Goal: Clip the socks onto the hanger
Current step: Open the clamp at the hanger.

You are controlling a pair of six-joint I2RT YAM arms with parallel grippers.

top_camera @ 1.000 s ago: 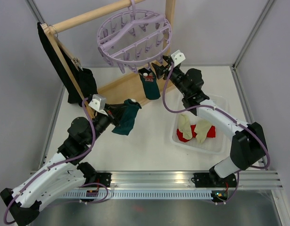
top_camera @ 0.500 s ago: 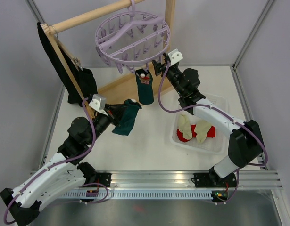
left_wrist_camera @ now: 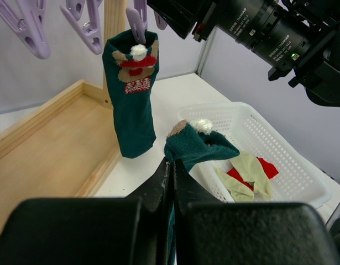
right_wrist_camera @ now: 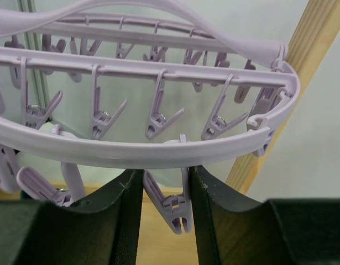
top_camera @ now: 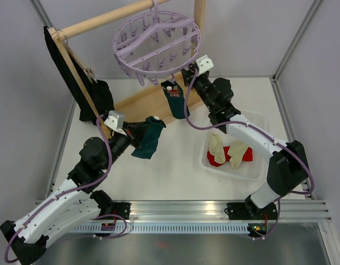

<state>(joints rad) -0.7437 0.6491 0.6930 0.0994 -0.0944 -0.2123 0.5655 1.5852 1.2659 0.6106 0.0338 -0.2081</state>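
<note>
My left tool (left_wrist_camera: 171,172) is pinching one teal sock (left_wrist_camera: 200,144). My right tool (right_wrist_camera: 165,175) is gripping one clip (right_wrist_camera: 170,207) of the lavender hanger (right_wrist_camera: 131,152), where a second teal sock (left_wrist_camera: 131,105) is hanging. Two cream socks (left_wrist_camera: 244,172) and one red sock (left_wrist_camera: 267,165) are lying in the basket (left_wrist_camera: 286,160).

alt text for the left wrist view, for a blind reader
The left pincer is shut on a dark teal sock; a matching sock hangs from a lavender hanger clip ahead. To the right, a white basket holds cream socks and a red sock, with the right arm above.
</note>
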